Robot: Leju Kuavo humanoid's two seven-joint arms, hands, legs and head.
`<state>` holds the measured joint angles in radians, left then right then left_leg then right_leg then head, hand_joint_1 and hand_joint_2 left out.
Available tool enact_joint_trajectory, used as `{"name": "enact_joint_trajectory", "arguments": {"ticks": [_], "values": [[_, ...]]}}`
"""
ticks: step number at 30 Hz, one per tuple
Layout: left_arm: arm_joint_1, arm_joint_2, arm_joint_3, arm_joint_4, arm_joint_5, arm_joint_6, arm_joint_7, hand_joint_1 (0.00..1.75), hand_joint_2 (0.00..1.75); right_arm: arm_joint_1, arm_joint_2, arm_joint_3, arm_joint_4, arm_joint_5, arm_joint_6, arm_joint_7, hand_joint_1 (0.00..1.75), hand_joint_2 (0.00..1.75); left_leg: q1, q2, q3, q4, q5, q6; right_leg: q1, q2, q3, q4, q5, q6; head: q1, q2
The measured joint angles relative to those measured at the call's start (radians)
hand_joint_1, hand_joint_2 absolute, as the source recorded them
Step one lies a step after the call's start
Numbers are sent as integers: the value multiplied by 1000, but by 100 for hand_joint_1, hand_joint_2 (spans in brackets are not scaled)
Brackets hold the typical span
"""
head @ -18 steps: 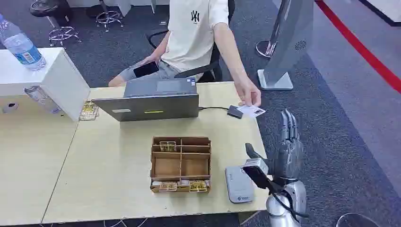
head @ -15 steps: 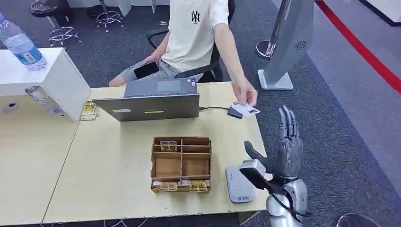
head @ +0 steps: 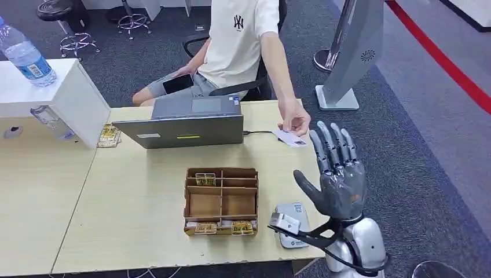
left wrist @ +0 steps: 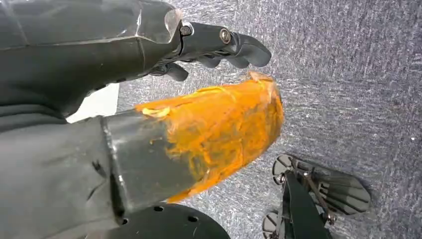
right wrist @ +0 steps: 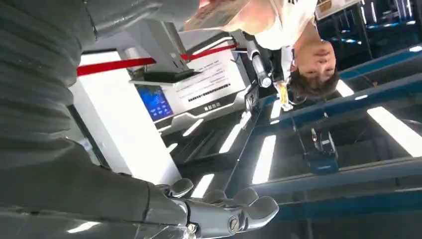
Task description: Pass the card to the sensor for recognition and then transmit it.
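A seated person's hand (head: 294, 123) holds a white card (head: 291, 139) low over the table's far right corner, where a black cable (head: 260, 132) from the laptop ends. The card hides whatever lies beneath it. My right hand (head: 336, 174) stands raised just off the table's right edge, palm showing, fingers spread upward and empty, a short way nearer than the card. In the right wrist view the card (right wrist: 214, 12) shows in the person's fingers, apart from my fingers (right wrist: 219, 209). My left hand (left wrist: 219, 47) hangs over the carpet with nothing in it.
A grey laptop (head: 185, 124) stands at the table's far side. A cardboard divider box (head: 221, 200) sits mid-table, with a flat grey device (head: 291, 227) beside it near the front right edge. A white box (head: 52, 98) with a bottle (head: 26, 58) stands at left, a grey kiosk (head: 353, 52) at right.
My right hand has risen, moved toward the table and turned its palm into view with fingers spread. The person's hand has brought the card lower and leftward over the cable's end.
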<state>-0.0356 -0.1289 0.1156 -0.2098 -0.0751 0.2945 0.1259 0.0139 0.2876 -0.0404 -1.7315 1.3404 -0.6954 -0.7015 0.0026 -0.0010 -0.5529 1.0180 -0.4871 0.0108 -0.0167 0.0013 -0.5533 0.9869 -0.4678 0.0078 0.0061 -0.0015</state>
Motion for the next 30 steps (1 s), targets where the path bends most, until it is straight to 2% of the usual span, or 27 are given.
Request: {"name": "enact_joint_trajectory", "arguments": {"ticks": [8, 14, 17, 18, 19, 20, 21, 22, 27, 30], "values": [[0, 0, 2, 0, -7, -7, 3, 0, 0, -3, 0, -2, 18, 89, 0, 16, 0, 175, 0, 0, 0, 0, 0, 0, 0, 0, 0, 0, 0, 0, 0, 0], [0, -1, 4, 0, -13, -7, 3, 0, 0, -21, -9, 15, 89, 143, 0, 140, 0, 175, 0, 0, 0, 0, 0, 0, 0, 0, 0, 0, 0, 0, 0, 0], [-1, -1, 7, 0, -18, -8, 3, 0, 0, -50, -22, 53, 132, 154, 0, 257, 0, 175, 0, 0, 0, 0, 0, 0, 0, 0, 0, 0, 0, 0, -1, 0], [-1, -2, 8, 0, -18, -9, 2, 0, 0, -58, -27, 63, 143, 154, 0, 273, 24, 175, 0, 0, 0, 0, 0, 0, 0, 0, 0, 0, 0, 0, 0, 0], [0, -2, 8, 0, -18, -9, 2, 0, 0, -64, -31, 72, 153, 155, 0, 279, 38, 175, 0, 0, 0, 0, 0, -1, 0, 0, 0, 0, 0, 0, 0, 0], [0, -2, 8, 0, -18, -9, 1, 0, 0, -67, -34, 77, 161, 155, 0, 289, 38, 175, 0, 0, 0, 0, 0, -1, 0, 0, 0, 0, 0, 0, 0, 0], [0, -2, 8, 0, -18, -8, 0, 0, 0, -69, -39, 87, 166, 155, 0, 306, 159, 175, 0, 0, 0, 0, 0, -1, 0, 0, 0, 0, 0, 0, 0, 0], [0, -2, 8, 0, -18, -8, 0, 0, 0, -69, -42, 93, 169, 155, 0, 315, 166, 175, 0, 0, 0, 0, 0, -1, 0, 0, 0, 0, 0, 0, 0, 0], [0, -2, 8, 0, -18, -8, 0, 0, 0, -69, -42, 93, 169, 155, 0, 315, 166, 175, 0, 0, 0, 0, 0, -1, 0, 0, 0, 0, 0, 0, 0, 0], [0, -2, 8, 0, -18, -8, 0, 0, 0, -72, -50, 106, 177, 155, 0, 330, 175, 175, 0, 0, 0, 0, 0, -1, 0, 0, 0, 0, 0, 0, 0, 0]]}}
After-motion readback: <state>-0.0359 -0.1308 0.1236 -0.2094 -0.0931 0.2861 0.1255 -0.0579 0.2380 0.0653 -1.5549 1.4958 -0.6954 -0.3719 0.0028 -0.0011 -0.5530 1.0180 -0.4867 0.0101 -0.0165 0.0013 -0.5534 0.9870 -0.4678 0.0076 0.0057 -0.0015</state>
